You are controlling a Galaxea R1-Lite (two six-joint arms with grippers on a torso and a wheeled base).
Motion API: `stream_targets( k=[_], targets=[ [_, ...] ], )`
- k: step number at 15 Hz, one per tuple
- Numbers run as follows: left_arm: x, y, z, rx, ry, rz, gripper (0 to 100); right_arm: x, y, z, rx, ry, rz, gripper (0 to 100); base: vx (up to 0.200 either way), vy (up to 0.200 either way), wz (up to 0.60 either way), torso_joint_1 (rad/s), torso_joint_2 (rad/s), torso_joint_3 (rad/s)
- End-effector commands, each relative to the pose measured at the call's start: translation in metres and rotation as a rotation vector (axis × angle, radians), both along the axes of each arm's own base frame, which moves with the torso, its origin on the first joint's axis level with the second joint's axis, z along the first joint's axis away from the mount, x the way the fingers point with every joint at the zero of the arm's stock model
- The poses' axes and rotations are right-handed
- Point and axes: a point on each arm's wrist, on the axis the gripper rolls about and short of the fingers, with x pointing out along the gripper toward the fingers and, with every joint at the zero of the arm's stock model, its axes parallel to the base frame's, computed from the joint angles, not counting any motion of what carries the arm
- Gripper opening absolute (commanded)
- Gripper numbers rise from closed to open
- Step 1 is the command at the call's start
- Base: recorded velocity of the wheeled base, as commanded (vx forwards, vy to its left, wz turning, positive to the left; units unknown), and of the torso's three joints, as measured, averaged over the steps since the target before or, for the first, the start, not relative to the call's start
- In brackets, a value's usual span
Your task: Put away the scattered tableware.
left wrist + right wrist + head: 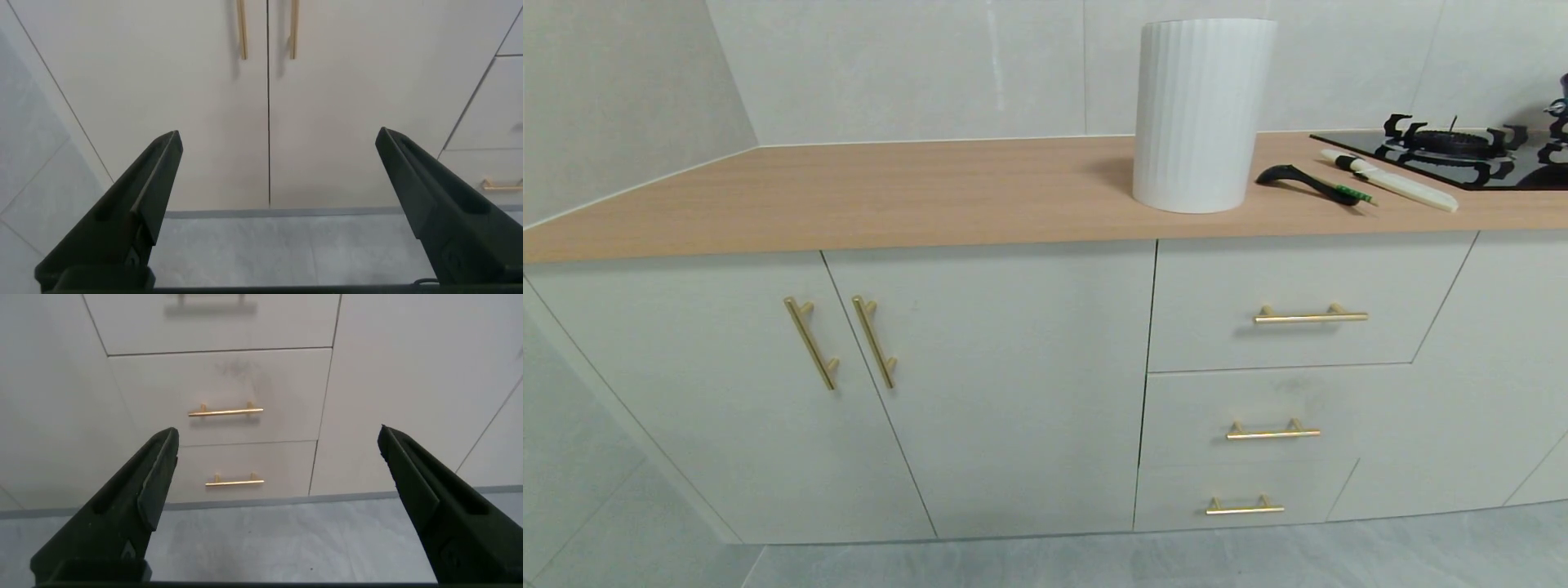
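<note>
1. Well, starting at my far left, the left gripper (pixel 276 139) hangs low in front of the base cabinet. Its jaws are spread wide with nothing between them. Past its fingers (pixel 147 188) I see the seam of the double doors (pixel 268 98) and grey floor tile (pixel 278 241).
2. The double doors carry two slim gold handles (pixel 810 343), set upright on either side of the seam and near each other.
3. Above them runs the wooden countertop (pixel 890 192), backed by pale wall tile.
4. Further right on the countertop stands a ribbed white container (pixel 1202 114), tall, cylindrical and upright.
5. Below the container is a stack of three drawers (pixel 1258 400), each with a horizontal gold handle.
6. The right gripper (pixel 276 434) is low in front of those drawers, jaws equally wide and holding nothing. The middle drawer handle (pixel 225 412) and the lowest drawer handle (pixel 234 482) sit beyond it.
7. Just right of the container a black utensil (pixel 1307 184) lies flat on the countertop. There is a green patch at its right end, and any print there is too small for me to read.
8. Next to it lies a white knife (pixel 1396 181) with a dark band near its far end. It sits close beside the utensil, and all of it rests on the countertop beside the hob.
9. At the far right is the black glass hob (pixel 1454 151) with its burner grate.
</note>
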Motion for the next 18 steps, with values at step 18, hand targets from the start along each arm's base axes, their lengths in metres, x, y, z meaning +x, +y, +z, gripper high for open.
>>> stream_targets(
  k=[18],
  targets=[
    [0.0, 0.0, 0.0, -0.015, -0.001, 0.003, 100, 0.297, 0.019, 0.032, 0.02, 0.767, 0.128, 100, 0.0, 0.0, 0.0, 0.0, 0.0, 0.0]
  ],
)
